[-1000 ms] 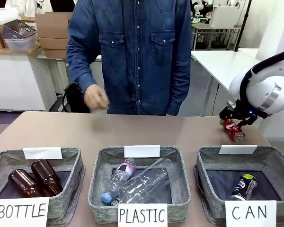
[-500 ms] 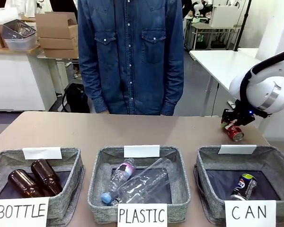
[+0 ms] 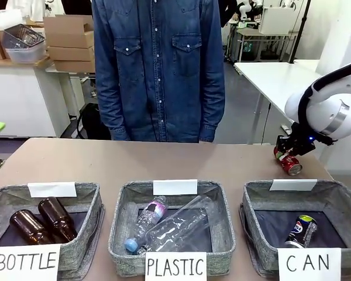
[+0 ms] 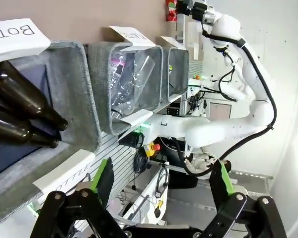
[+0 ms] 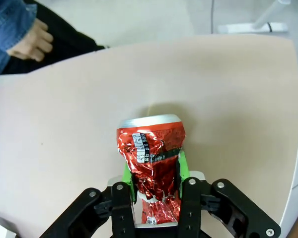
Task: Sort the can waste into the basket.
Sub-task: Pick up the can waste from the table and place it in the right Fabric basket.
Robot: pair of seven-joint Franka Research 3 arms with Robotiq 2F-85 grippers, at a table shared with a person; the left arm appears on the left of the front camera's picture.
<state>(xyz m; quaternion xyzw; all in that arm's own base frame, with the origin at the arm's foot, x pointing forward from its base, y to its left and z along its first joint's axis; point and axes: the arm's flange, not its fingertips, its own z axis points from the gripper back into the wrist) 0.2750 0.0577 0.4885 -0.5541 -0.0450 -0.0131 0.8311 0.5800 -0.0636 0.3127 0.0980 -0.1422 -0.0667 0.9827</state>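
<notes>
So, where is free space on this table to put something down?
The table is bare between the person's edge and the three baskets, widest at left and middle. At far right it is crowded: the right gripper is shut on the red can. Only narrow strips separate the baskets.

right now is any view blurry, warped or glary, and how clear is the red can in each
Front view: sharp, evenly lit; the red can is small and partly covered by the right gripper. Right wrist view: crisp close-up, dents and label clear, soft shadow on the table, jaws shut on it. Left wrist view: rolled sideways with wide-angle bending; the can is a tiny speck near the top edge.
</notes>
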